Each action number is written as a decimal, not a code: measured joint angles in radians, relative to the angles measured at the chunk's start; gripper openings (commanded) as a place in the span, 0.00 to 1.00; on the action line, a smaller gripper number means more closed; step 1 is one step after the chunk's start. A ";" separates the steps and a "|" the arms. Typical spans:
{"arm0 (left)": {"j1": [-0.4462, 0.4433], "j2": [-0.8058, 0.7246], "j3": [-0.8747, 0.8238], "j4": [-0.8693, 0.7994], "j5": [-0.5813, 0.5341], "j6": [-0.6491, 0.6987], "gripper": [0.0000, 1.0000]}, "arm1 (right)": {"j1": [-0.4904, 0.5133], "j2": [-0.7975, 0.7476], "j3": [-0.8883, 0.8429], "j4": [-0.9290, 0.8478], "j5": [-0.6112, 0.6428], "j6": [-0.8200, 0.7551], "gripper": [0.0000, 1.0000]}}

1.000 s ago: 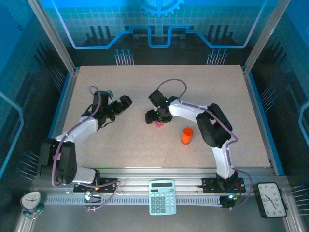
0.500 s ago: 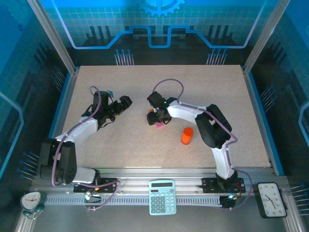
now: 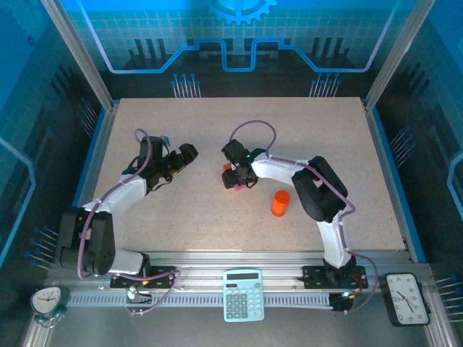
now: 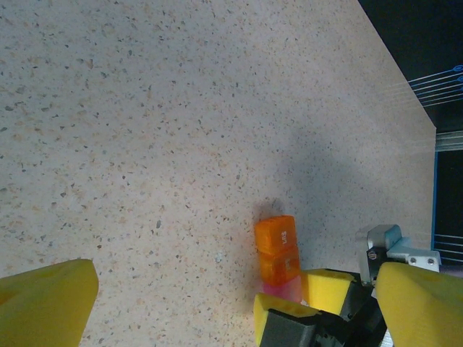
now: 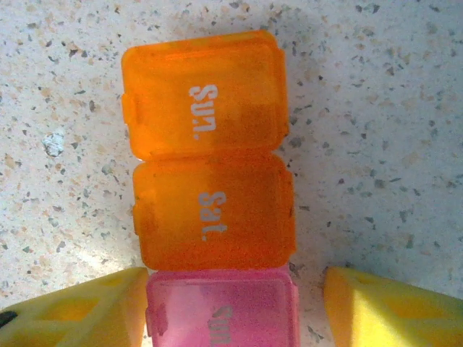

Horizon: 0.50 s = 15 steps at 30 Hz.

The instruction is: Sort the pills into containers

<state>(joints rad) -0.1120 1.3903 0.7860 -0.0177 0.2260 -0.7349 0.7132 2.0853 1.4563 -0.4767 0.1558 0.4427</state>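
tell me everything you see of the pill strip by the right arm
The strip of joined translucent plastic pill compartments lies flat on the speckled table, lids shut: two orange ones printed Sun and Sat in white, then a pink one. The right pincer straddles the pink end, open, one finger seemingly touching it.

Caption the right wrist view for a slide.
Right gripper open astride the pink compartment of the containers; orange Sat and Sun lids closed.
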 measured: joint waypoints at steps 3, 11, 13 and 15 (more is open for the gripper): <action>0.000 0.000 0.000 0.000 0.000 0.000 0.99 | 0.000 -0.002 -0.005 0.007 0.006 0.000 0.60; 0.000 0.000 0.000 0.001 0.000 -0.001 0.99 | 0.000 -0.008 -0.020 0.016 0.035 -0.011 0.40; 0.000 0.000 0.000 0.001 0.000 -0.009 0.99 | 0.000 -0.014 -0.024 0.021 0.035 -0.016 0.35; 0.000 0.000 0.000 0.001 0.000 -0.027 0.99 | 0.000 -0.018 -0.030 0.029 0.023 -0.021 0.32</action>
<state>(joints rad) -0.1120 1.3903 0.7860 -0.0166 0.2264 -0.7624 0.7136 2.0678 1.4265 -0.4477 0.1783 0.4221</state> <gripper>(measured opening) 0.990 0.409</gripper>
